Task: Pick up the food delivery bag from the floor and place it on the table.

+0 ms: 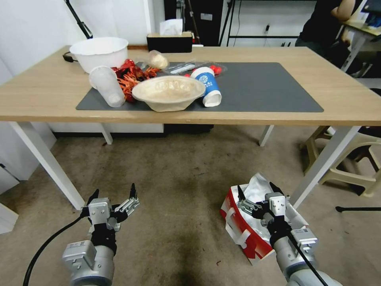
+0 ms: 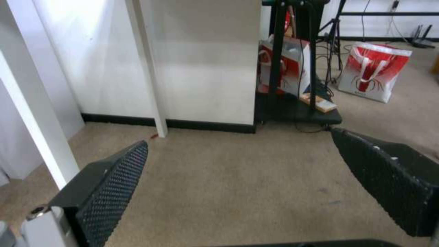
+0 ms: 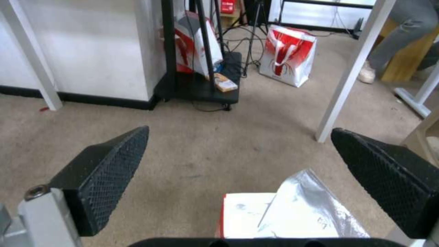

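- Bag (image 1: 246,228) sits on the floor (image 1: 174,171) directly beneath the spread right hand (image 1: 257,190), foil mouth upward.
- Left hand (image 1: 113,193), also spread, hangs well apart, over bare carpet.
- Desk (image 1: 254,107) stands ahead.

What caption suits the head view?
Right gripper, jaws open, hangs over the food delivery bag on the floor; left gripper open beside.

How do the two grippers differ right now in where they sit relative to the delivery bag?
The right gripper hangs over the food delivery bag, above its foil lining; the left gripper hangs over bare floor, well apart from the bag. Both are open, empty, and below the table.
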